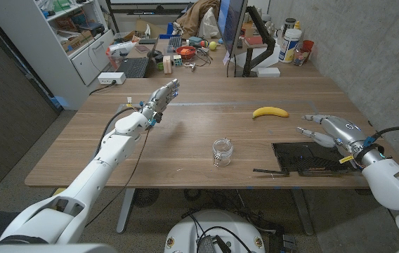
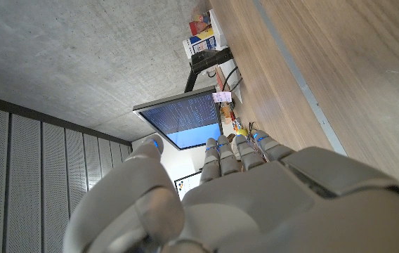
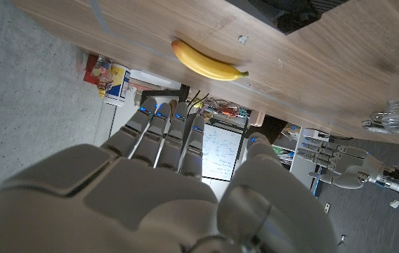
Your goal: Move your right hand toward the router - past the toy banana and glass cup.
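The right robot hand (image 1: 328,129) hovers empty, fingers spread, just beside the black router (image 1: 310,159) on the surface (image 1: 185,151), banana (image 1: 270,112) and glass cup (image 1: 222,152) nearby.

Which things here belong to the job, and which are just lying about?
Job: right hand, open above the router; toy banana; glass cup.

Lying about: left hand, raised and empty; monitor; power strip; keyboard.
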`<state>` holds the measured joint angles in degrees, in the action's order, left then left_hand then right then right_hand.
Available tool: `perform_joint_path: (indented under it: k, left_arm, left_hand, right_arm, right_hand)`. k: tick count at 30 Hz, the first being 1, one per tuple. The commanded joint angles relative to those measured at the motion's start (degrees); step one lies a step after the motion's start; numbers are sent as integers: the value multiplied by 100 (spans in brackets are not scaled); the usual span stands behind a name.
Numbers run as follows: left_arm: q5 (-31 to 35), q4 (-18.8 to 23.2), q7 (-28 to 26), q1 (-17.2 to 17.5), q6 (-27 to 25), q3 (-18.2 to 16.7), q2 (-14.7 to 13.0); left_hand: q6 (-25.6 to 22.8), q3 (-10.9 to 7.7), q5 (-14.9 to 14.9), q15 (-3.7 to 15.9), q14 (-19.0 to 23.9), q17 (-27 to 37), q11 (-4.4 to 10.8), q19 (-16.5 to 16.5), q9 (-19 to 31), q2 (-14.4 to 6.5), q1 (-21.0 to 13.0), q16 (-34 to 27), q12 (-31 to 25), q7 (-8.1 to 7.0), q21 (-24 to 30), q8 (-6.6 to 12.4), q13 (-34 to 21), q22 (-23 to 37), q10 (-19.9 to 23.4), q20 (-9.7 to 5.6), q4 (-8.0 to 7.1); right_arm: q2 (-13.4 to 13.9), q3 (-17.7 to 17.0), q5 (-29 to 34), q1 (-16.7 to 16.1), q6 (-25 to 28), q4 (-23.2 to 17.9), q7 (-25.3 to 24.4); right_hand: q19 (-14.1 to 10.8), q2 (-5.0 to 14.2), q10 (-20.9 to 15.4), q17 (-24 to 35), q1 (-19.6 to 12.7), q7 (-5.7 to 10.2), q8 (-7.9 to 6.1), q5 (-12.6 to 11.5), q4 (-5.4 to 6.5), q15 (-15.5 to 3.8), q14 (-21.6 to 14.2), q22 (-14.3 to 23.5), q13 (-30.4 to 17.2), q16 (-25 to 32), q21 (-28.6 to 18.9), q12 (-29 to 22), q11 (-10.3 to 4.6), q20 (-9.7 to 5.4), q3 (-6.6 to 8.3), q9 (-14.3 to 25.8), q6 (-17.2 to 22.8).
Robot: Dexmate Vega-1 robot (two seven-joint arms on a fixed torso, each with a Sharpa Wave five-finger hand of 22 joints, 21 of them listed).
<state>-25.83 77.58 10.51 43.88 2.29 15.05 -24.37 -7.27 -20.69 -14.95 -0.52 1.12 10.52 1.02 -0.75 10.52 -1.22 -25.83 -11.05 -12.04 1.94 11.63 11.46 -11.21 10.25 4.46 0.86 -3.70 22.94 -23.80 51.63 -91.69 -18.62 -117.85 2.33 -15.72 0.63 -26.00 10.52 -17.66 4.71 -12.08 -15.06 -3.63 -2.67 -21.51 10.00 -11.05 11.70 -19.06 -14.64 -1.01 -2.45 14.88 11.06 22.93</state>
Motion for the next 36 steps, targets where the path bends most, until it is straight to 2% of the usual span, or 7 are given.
perform_joint_path:
  k: [1, 15, 21, 36]
  left_arm:
    - [30, 99, -45, 29, -35, 15, -35]
    - [22, 183, -78, 102, -76, 27, -55]
    - [13, 230, -102, 155, -108, 29, -62]
    - [25, 179, -59, 108, -107, 86, -36]
  left_hand:
    - [-2, -1, 4, 5, -10, 29, 10, 0, 29, -37, -7, 17, 25, -14, -10, -7, -18, 25, -27, 52, 1]
    - [2, 6, 8, 10, -21, 29, 7, -5, 29, -39, -7, 18, 23, -10, -8, -9, -19, 25, -28, 59, 4]
    - [5, 9, 10, 7, -19, 29, 0, -5, 28, -41, -7, 16, 22, -9, -6, -10, -19, 25, -28, 55, 5]
    - [5, 17, 15, -1, -26, 29, -8, -23, 28, -46, -6, 16, 24, -16, -8, -11, -19, 26, -40, 67, 7]
  right_arm:
    - [55, 128, 107, -76, 122, 82, -88]
    - [244, 234, 109, -135, 204, 121, 22]
    - [315, 286, 100, -122, 242, 202, 50]
    - [394, 416, 96, -176, 393, 288, -6]
  right_hand:
    - [-64, -20, -60, 18, 30, 26, 7, -33, 4, -322, -56, 21, -21, -14, 16, -6, -37, -175, -31, 13, 40]
    - [-86, -10, -95, 18, 34, 51, 0, -60, -3, -330, -78, 24, -22, -19, 59, -7, -52, -176, -31, 14, 84]
    - [-92, -12, -102, 18, 36, 125, -15, -72, -9, -317, -87, 25, -21, -23, 83, -3, -75, -192, -33, 13, 140]
    - [-109, -6, -135, 17, 33, 159, -37, -92, -20, -316, -103, 28, -19, -28, 124, -2, -108, -197, -33, 10, 243]
